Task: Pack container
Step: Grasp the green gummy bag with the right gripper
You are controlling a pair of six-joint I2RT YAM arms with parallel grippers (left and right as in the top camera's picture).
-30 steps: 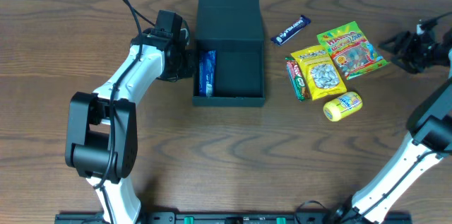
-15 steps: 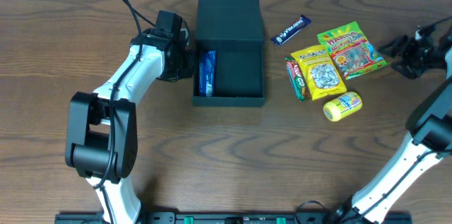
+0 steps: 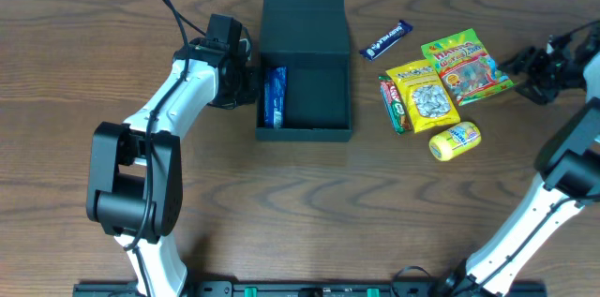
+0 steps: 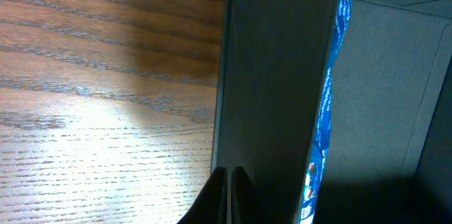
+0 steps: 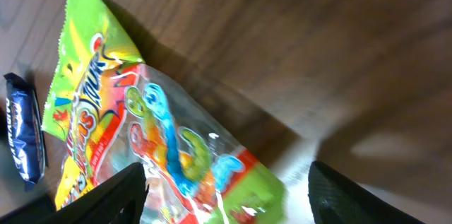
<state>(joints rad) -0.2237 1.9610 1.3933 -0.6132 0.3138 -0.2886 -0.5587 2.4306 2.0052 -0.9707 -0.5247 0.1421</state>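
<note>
Black cardboard container (image 3: 319,91) is sitting open toward 12 o'clock on the desk (image 3: 281,203), left hand (image 4: 227,181) pinched shut just beside its 9 o'clock wall. Gummy bag (image 3: 466,67) is lying at 9 o'clock of the nearer right hand (image 5: 233,192), which is gaping wide.

Open across the table (image 3: 300,203) front and between container (image 3: 323,100) and snack packets (image 3: 427,96); inside, bare right of the blue packet (image 3: 274,96) lining the left wall; outside that wall, blocked by the left gripper (image 4: 229,185).
</note>
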